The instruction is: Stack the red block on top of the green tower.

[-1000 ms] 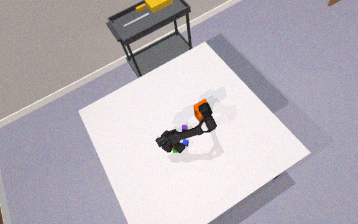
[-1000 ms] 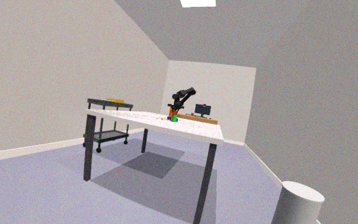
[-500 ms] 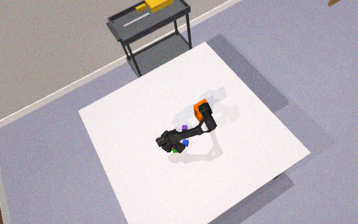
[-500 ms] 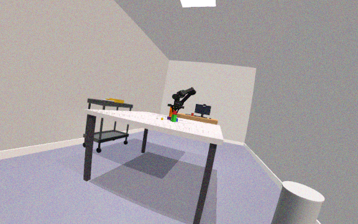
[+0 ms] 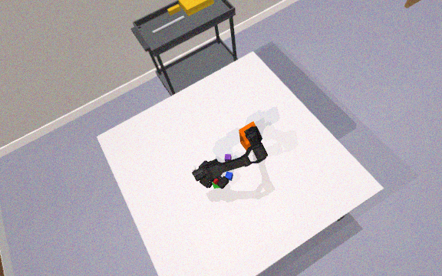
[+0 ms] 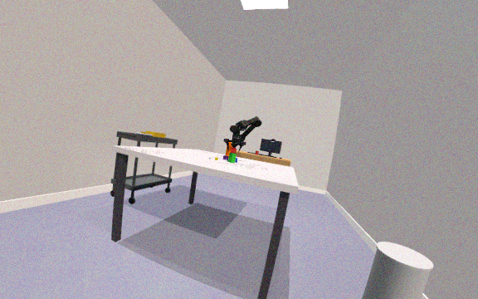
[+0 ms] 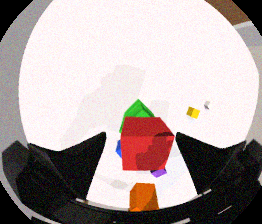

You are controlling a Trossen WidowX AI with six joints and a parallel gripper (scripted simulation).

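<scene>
The gripper stands with its jaws wide apart, holding nothing, straddling the red block, which sits on top of the green tower with gaps showing on both sides between it and the fingers. Near the tower on the white table, a blue block lies just beside it, a purple block a little farther toward the orange base, and a small yellow block lies apart on the opposite side.
</scene>
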